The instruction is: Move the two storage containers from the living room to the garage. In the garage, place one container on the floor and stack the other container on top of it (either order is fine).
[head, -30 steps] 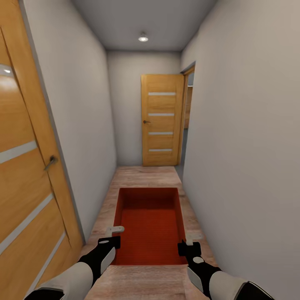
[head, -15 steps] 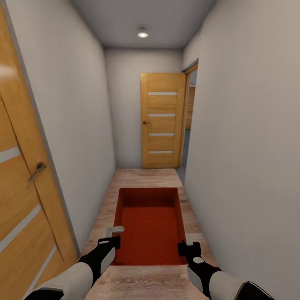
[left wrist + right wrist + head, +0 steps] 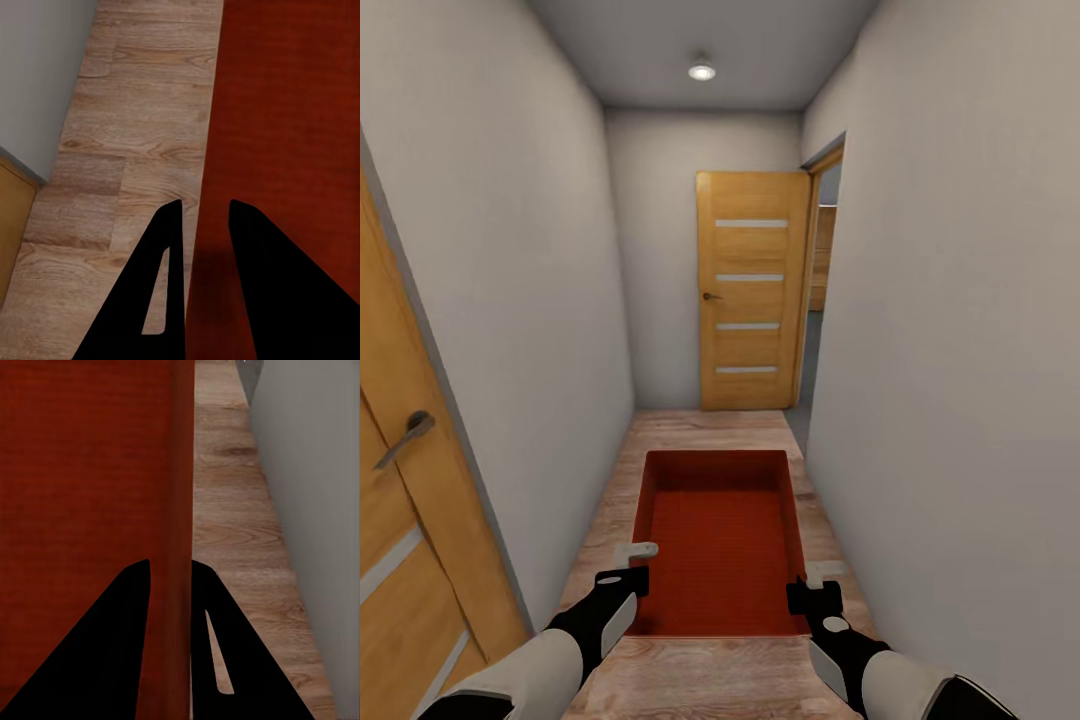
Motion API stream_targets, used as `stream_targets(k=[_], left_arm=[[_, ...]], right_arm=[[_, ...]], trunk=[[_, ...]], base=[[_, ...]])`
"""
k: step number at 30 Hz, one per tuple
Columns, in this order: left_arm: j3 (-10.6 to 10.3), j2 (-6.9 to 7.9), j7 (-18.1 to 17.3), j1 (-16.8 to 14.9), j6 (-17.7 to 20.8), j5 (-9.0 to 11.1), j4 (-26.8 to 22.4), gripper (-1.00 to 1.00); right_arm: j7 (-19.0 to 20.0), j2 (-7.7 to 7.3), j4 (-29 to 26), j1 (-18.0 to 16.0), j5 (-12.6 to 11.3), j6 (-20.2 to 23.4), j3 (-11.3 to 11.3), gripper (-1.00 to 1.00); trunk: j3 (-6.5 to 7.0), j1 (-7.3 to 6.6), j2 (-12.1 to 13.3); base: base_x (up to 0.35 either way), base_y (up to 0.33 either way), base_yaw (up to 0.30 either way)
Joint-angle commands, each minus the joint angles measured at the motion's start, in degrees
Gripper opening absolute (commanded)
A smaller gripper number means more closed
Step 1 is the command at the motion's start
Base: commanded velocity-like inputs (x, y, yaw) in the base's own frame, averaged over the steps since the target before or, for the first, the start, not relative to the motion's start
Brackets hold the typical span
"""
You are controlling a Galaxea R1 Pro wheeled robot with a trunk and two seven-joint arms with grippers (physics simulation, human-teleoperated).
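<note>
- Container (image 3: 722,540): orange-red, carried low in front, in a narrow hallway with a wood-plank floor (image 3: 700,425).
- Left gripper (image 3: 632,562): fingers clamped on its left wall.
- Right gripper (image 3: 818,580): fingers clamped on its right wall.
- Step: transport toward the garage.
- Next: drive on to the far open door (image 3: 752,290), keeping between the walls.

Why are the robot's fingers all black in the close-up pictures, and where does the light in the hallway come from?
In the head view, a round ceiling lamp lights the hallway evenly. In the left wrist view, the left gripper shows as a flat black shape against the bright wood floor, with a dark shadow on the orange-red box between its fingers. In the right wrist view, the right gripper looks equally black.
</note>
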Motion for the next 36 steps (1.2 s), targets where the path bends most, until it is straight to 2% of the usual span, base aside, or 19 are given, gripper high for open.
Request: stream_targets(k=[1,36], left_arm=[[2.69,3.04,0.44,-0.07,0.43,2.18,-0.67,-1.00],[2.95,2.95,0.44,-0.06,0.49,2.22,-0.69,-1.00]], right_arm=[[-0.07,-0.04,-0.05,0.01,0.09,0.08,-1.52,-1.00],[0.19,-0.07,-0.05,0.01,0.08,0.08,-1.52,-1.00]], trunk=[[-0.08,0.04,-0.06],[-0.08,0.04,-0.06]], base=[[0.322,0.000,0.000],[0.322,0.000,0.023]])
